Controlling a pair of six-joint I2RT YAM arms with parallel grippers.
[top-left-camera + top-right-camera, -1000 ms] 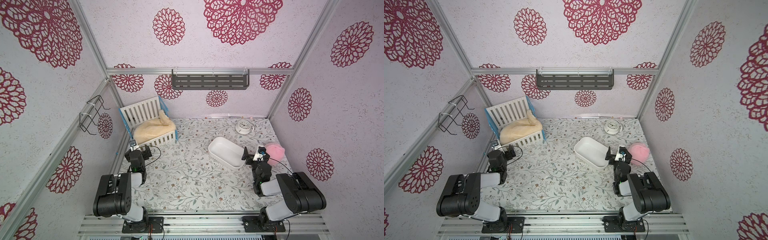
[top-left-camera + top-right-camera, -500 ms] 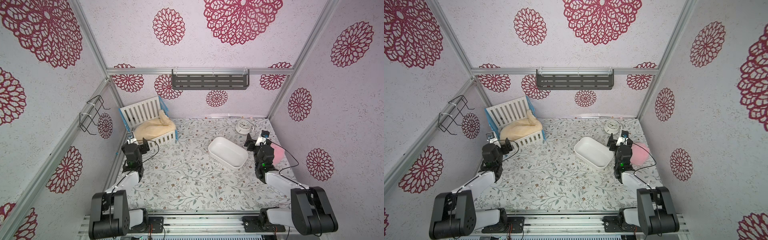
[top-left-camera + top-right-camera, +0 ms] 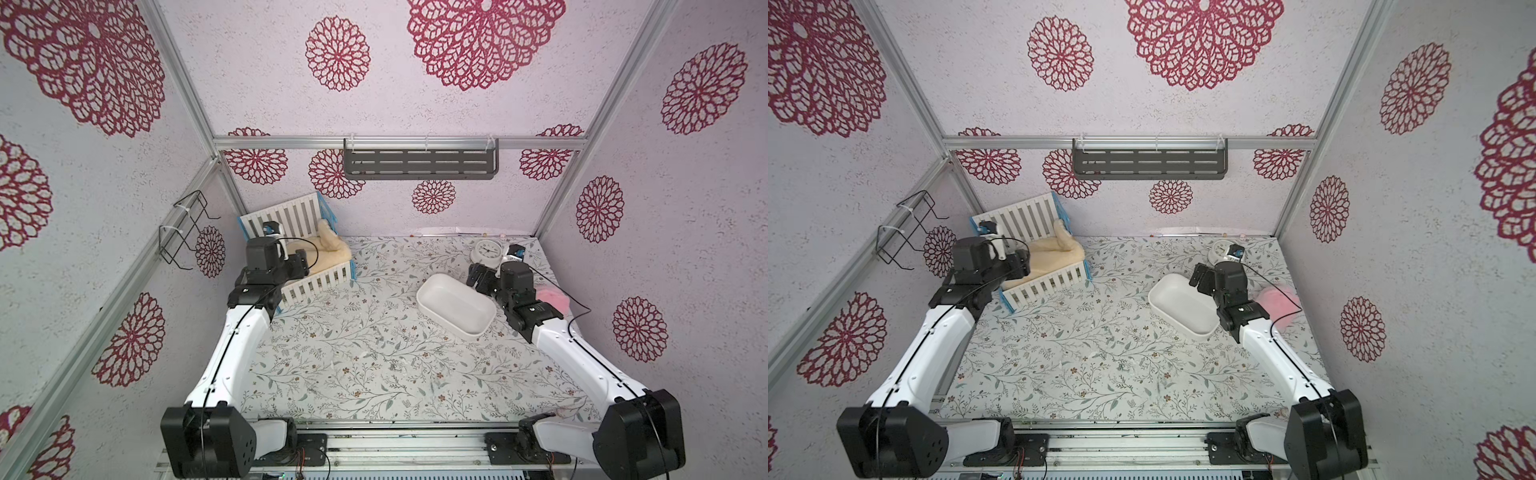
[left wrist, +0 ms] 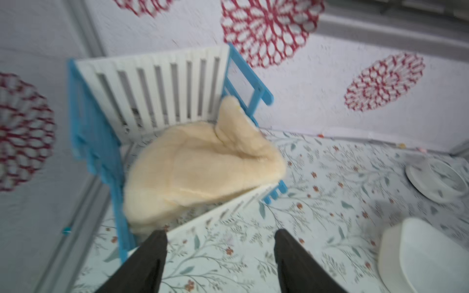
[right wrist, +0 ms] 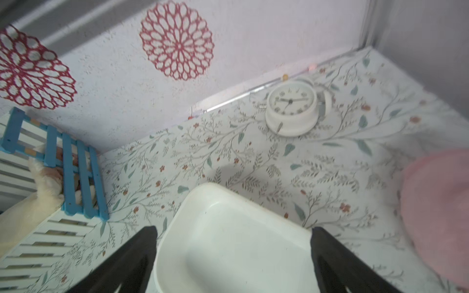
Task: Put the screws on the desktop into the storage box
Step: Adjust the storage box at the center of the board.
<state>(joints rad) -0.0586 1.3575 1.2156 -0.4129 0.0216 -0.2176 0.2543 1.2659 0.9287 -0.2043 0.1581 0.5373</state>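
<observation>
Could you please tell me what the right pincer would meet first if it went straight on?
Probably the box: it lies just ahead of the right pincer, between its open fingers, though depth is unclear.

The screws [image 3: 394, 367] are mere specks, and the storage box [image 5: 228, 253] runs off the right wrist view.

Open desktop [image 3: 332, 386] between crib [image 3: 316, 282] left and storage box [image 3: 455, 307], clock [image 3: 486, 251], pink puff [image 3: 550, 297] right

Pale walls [image 3: 257, 83], crimson rosettes [image 3: 337, 53]
</observation>
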